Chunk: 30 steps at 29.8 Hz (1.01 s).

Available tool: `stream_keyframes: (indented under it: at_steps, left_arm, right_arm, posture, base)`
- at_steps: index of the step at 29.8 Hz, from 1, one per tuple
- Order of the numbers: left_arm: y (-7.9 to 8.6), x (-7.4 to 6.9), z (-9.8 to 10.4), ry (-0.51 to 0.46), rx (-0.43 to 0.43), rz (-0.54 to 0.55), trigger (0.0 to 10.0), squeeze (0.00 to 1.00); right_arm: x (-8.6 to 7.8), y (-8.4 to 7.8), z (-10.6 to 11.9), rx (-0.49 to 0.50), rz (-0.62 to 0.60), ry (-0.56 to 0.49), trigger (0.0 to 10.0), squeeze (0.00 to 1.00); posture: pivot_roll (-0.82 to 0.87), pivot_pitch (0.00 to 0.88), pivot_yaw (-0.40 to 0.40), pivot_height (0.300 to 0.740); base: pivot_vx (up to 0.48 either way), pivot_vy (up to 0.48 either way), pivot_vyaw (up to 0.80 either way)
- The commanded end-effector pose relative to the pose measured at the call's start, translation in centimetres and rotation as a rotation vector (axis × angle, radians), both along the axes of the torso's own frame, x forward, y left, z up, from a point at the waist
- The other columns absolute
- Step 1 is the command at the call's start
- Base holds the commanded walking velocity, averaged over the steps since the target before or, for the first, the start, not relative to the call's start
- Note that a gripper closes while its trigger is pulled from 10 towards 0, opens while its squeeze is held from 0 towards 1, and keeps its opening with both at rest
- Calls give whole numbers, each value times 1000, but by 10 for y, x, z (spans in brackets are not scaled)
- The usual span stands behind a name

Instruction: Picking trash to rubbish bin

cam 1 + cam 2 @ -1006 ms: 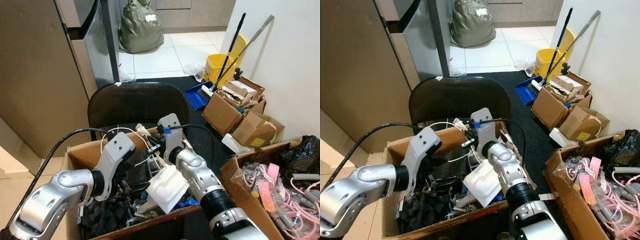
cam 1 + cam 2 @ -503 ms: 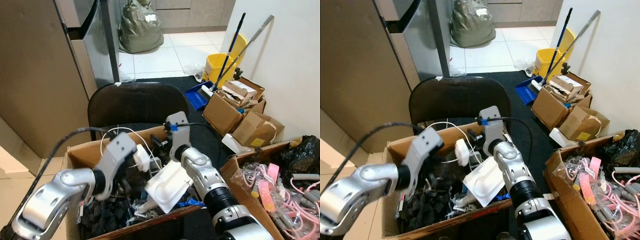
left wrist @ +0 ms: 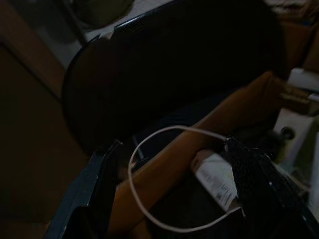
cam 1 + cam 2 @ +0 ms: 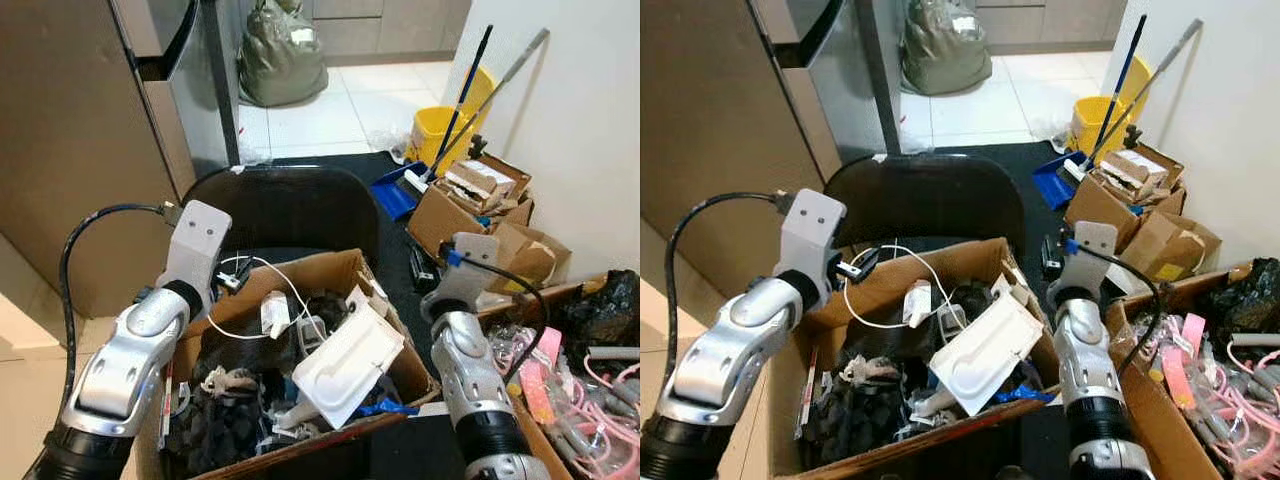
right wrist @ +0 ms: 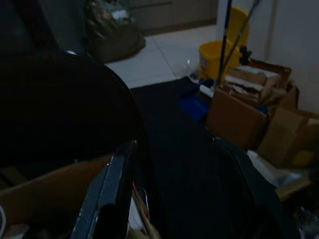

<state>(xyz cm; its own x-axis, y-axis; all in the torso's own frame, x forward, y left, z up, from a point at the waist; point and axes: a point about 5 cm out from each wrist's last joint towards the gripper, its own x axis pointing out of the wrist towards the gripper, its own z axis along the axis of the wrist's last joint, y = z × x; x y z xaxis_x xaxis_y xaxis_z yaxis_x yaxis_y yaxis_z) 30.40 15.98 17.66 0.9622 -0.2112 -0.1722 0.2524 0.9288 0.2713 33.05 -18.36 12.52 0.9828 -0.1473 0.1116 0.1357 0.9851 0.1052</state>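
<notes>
Fingers [image 3: 99, 189] of the left gripper [image 3: 174, 194] spread wide, gripping nothing, straddling a white cable [image 3: 149, 219] at the cardboard box [image 4: 345, 272] rim in the dark wrist view. Fingers [image 5: 112, 184] of the right gripper [image 5: 174, 199] likewise parted and empty, hanging right of centre beside the box. Seen from the head: white foam tray [image 4: 345, 362] and trash heaped inside.

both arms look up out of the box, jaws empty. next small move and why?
Probably bring the left gripper down onto the white cable looped over the cardboard box edge. Its jaws stand open and the loop lies right between them in the left wrist view. The right gripper, jaws also open, hangs off the box's right side, farther from any trash.
</notes>
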Motion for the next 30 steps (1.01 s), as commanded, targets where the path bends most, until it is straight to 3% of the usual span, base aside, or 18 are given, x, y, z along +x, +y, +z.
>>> stream_keyframes:
  at_steps: [1, 5, 7, 10, 30]
  left_arm:
    - [-2, -2, -11, 22, 23, 8, 10000, 0]
    - [-1, 1, -17, 5, 23, 40, 10000, 0]
    - [3, 2, -20, 5, -7, 81, 10000, 0]
    - [9, 3, -24, 8, 6, 113, 10000, 0]
    - [13, 2, -31, 5, 0, 131, 10000, 0]
  right_arm:
    - [-7, -1, -7, 13, -17, 17, 10000, 0]
    - [-19, 5, -17, 31, -18, 36, 10000, 0]
    - [-22, 9, -19, 67, 1, 37, 10000, 0]
    - [-24, 9, -20, 46, -8, 43, 10000, 0]
    - [-31, 12, -22, 30, 0, 65, 10000, 0]
  posture:
    - [1, 108, 49, 740]
    - [2, 98, 46, 740]
    - [1, 92, 45, 740]
    - [1, 84, 43, 740]
    - [12, 59, 30, 740]
  base:
    - [0, 0, 0]
    - [0, 0, 0]
    - [0, 0, -694]
    - [0, 0, -800]
    - [0, 0, -800]
